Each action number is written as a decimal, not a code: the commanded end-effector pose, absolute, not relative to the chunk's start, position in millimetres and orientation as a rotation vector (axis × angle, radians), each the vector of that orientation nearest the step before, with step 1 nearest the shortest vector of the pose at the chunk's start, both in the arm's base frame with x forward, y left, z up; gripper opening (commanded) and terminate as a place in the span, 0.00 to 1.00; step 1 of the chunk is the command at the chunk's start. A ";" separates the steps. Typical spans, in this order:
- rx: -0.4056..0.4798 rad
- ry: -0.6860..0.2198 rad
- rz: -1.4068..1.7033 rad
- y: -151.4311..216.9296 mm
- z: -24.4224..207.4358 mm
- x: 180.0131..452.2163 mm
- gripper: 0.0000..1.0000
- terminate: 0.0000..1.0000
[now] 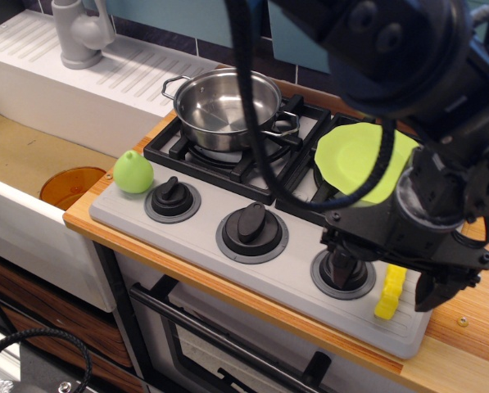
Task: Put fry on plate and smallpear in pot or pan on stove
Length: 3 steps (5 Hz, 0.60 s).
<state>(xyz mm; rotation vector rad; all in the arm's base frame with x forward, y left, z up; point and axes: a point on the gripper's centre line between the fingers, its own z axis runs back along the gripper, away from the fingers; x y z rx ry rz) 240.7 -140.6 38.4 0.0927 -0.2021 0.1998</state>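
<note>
The yellow crinkle-cut fry [389, 292] lies on the grey stove [285, 278] at its front right, beside the right knob. My gripper [387, 277] is open and low over it, one finger left by the knob and one finger [435, 291] right of the fry. The lime-green plate [352, 160] rests on the right back burner, partly hidden by my arm. The light green smallpear [133, 172] sits on the stove's front left corner. The steel pan [226, 101] stands empty on the left back burner.
An orange round dish [70, 187] lies in the sink at the left. A grey faucet [79, 33] stands at the back left. Three black knobs [251, 223] line the stove's front. The wooden counter edge [465, 327] runs at the right.
</note>
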 end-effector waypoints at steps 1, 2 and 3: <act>0.066 -0.245 0.213 -149.0 37.1 246.3 1.00 0.00; 0.065 -0.244 0.217 -150.6 35.6 244.2 1.00 0.00; 0.057 -0.244 0.222 -152.9 32.0 243.5 1.00 0.00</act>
